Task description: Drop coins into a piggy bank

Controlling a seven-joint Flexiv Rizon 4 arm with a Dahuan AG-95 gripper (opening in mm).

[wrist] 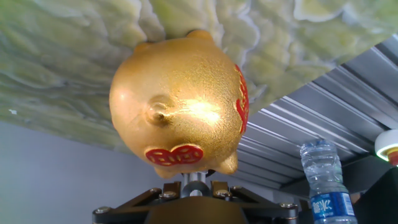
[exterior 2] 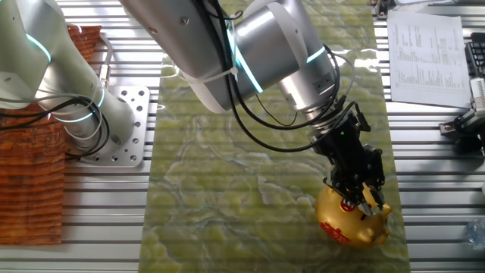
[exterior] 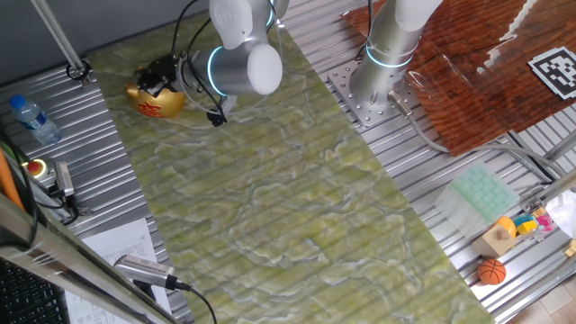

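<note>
The gold piggy bank (exterior: 155,101) with red markings stands on the green marbled mat near its far left corner. In the other fixed view the piggy bank (exterior 2: 350,224) sits at the mat's lower right, with my black gripper (exterior 2: 358,200) right on top of its back. My gripper (exterior: 163,76) hides the pig's top there. The hand view looks along the fingers at the piggy bank (wrist: 177,112), which fills the middle. At the bottom edge my gripper (wrist: 196,184) holds a small grey round coin (wrist: 196,188) between its narrow-set fingers, close against the pig.
A water bottle (exterior: 34,119) and a red button (exterior: 36,167) lie on the ribbed metal left of the mat. The second arm's base (exterior: 378,72) stands at the mat's far right edge. A small orange basketball (exterior: 491,271) and printed papers (exterior 2: 424,45) lie off the mat.
</note>
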